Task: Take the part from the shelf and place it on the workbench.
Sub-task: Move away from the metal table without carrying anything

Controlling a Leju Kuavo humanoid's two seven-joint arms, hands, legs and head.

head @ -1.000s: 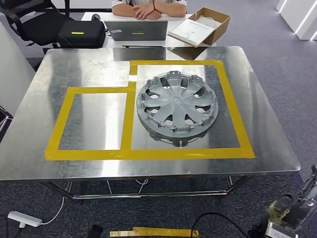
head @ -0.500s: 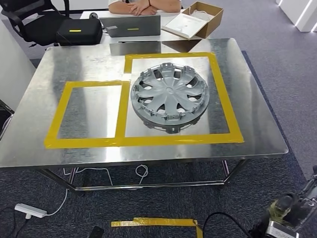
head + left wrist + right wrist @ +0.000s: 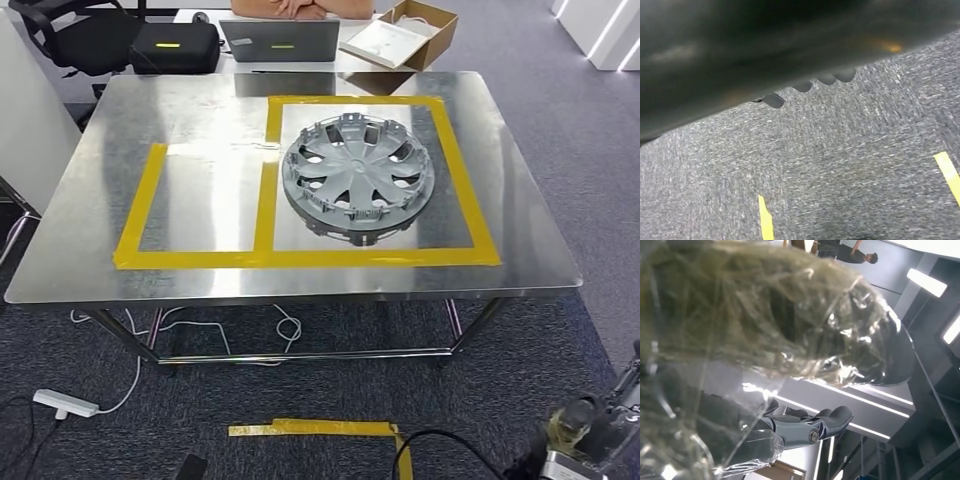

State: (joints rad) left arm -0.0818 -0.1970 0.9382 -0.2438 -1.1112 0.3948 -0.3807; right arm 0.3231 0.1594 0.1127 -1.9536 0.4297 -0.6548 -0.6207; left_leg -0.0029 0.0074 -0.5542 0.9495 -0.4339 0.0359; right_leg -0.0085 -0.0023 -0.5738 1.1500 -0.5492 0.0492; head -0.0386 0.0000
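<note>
The part, a grey wheel cover, lies flat on the steel workbench, inside the larger, right-hand rectangle of yellow tape. Neither hand touches it. My right hand hangs low at the bottom right, well short of the bench's front edge. In the right wrist view its thumb is wrapped in clear film and its dark fingers stretch out with nothing between them. The left wrist view looks down at carpet, with a row of dark blurred fingertips whose pose I cannot make out.
Behind the bench, a desk carries a laptop, a black case and an open cardboard box; a person's folded arms rest there. An office chair stands far left. A power strip, cables and yellow tape lie on the carpet.
The whole picture has shifted: the camera has moved, and the bench now sits higher and farther off, with more floor showing. The wheel cover stays in its taped rectangle.
</note>
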